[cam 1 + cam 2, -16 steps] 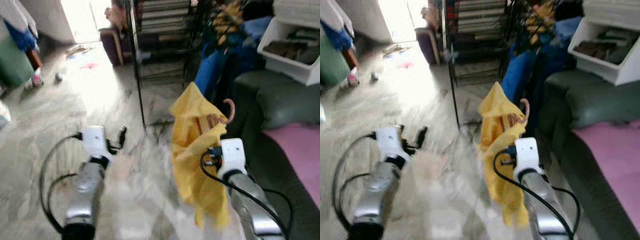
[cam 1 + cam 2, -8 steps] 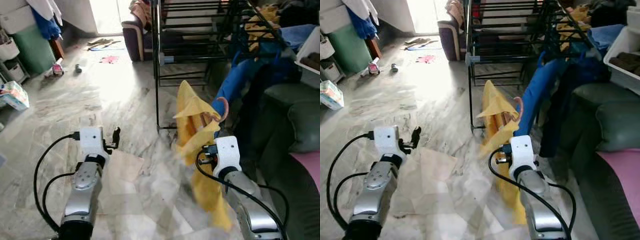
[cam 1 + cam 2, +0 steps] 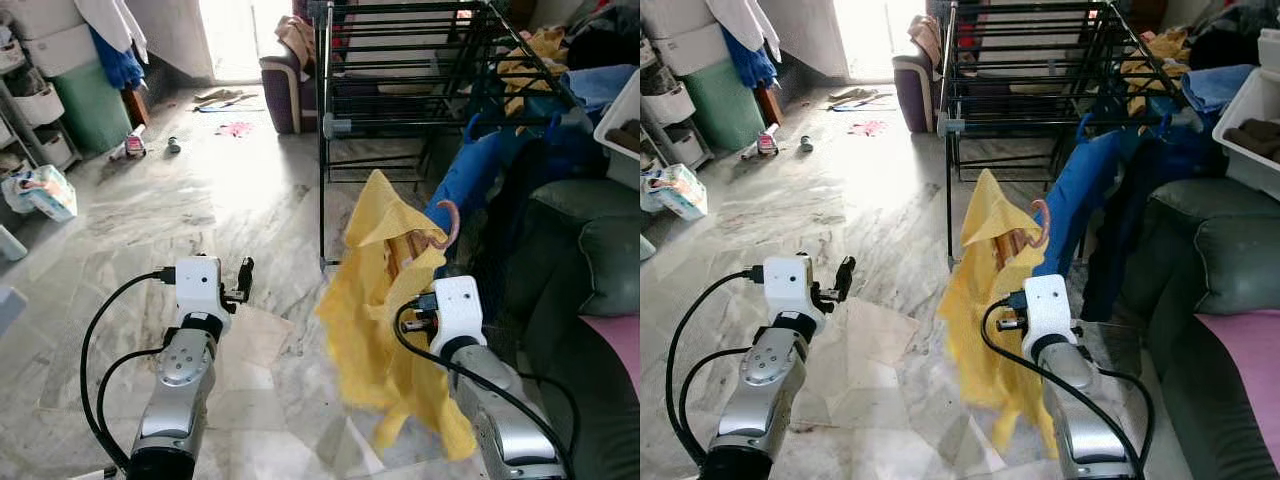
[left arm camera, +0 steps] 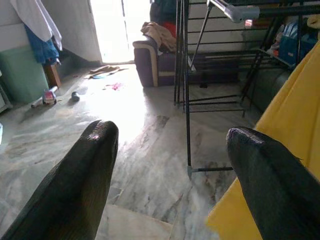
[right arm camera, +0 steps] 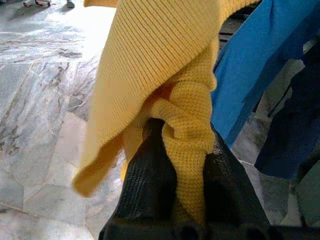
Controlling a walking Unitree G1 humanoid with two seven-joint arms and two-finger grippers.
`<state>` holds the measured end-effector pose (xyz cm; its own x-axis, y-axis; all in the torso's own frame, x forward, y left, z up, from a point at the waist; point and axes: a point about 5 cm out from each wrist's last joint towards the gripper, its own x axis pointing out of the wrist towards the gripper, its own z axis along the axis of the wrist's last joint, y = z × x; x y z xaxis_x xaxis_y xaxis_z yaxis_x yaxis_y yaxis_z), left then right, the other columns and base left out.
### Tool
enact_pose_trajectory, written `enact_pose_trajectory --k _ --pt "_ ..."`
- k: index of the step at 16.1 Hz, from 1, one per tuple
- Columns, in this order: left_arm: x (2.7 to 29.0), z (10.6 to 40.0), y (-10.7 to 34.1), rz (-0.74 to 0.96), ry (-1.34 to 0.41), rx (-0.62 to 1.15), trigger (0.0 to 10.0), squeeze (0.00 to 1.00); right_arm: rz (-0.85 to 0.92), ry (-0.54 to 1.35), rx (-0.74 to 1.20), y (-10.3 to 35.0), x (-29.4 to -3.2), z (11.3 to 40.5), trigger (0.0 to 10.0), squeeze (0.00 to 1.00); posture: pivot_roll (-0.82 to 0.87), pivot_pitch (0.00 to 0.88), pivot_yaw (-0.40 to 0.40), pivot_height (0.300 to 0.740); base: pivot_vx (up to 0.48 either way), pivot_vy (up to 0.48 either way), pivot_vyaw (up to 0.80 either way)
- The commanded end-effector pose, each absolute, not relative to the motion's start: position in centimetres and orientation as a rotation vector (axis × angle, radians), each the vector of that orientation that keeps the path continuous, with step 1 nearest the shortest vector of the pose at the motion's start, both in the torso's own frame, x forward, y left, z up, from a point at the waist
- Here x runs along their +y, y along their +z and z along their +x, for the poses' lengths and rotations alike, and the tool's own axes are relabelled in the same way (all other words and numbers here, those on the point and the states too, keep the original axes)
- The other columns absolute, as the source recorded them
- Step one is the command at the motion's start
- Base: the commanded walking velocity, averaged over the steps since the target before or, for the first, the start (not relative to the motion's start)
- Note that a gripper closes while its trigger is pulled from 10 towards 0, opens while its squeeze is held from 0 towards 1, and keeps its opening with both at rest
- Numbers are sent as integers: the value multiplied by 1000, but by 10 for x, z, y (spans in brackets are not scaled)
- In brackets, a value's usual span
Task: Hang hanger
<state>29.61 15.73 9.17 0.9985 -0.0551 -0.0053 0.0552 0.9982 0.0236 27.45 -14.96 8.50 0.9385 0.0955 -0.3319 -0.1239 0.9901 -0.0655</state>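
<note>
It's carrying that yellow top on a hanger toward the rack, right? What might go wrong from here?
The right gripper pinches mostly bunched yellow garment, so the hanger might slip or twist. The loose cloth hangs low and could snag the black drying rack, mostly empty but for the blue clothes at its right side.

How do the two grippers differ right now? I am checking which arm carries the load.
The right gripper is shut on the yellow garment, whose hanger hook pokes out above it; the left gripper is open with nothing between its fingers. The right gripper sits close to the drying rack and the blue clothes; the left gripper is held over bare marble floor. Both are raised forward at about the same height.
</note>
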Motion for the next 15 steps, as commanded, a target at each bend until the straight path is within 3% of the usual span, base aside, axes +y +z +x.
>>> enact_pose_trajectory --k 1,15 --pt "160 297 92 36 -60 1 10000 0 -86 108 283 94 -148 279 10000 0 -55 0 46 740 0 0 0" --pt "154 295 93 -4 -89 -21 10000 0 -140 155 290 92 -141 285 10000 0 -59 0 44 740 427 0 0"
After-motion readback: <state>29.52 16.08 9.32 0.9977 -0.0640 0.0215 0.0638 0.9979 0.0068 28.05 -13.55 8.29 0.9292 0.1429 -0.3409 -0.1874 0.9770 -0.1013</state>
